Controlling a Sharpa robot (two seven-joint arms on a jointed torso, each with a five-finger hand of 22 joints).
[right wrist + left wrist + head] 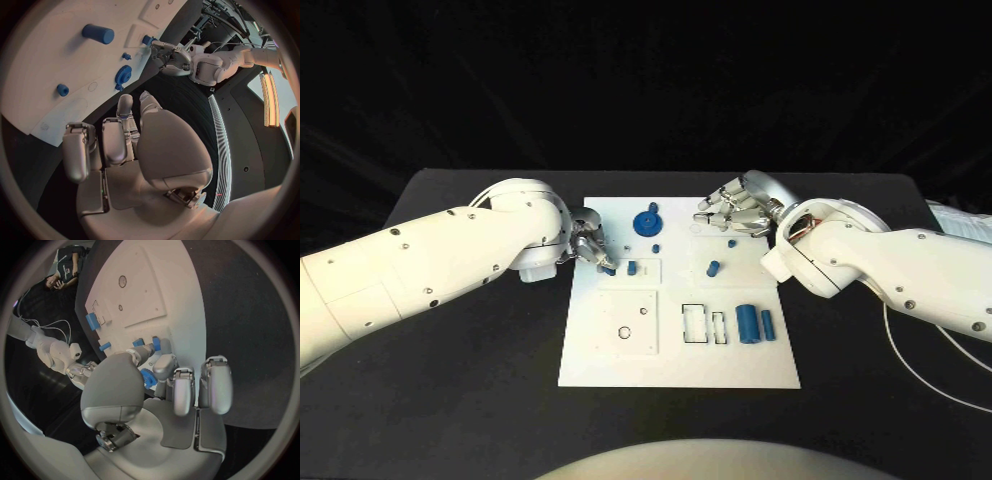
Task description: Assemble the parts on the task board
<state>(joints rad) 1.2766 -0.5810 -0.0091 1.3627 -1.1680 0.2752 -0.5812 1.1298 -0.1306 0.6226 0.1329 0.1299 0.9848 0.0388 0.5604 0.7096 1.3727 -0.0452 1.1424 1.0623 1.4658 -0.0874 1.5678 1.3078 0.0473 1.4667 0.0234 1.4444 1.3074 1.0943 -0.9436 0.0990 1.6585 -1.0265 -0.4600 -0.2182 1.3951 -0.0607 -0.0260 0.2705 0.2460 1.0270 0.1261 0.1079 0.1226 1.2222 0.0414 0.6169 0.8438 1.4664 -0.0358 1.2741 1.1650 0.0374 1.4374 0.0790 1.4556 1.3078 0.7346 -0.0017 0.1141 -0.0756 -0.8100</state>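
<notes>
Two silver hands (586,245) (733,215) over flat white task board (678,362); toothed blue gear (648,222).

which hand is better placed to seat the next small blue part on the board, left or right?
Left, probably. The left hand is at the task board's left edge, fingers already on a small blue part. The right hand is curled at the far edge, holding nothing visible.

One white task board (678,350); one blue gear (648,222); two blue cylinders (754,324); several small blue pegs (714,267).
</notes>
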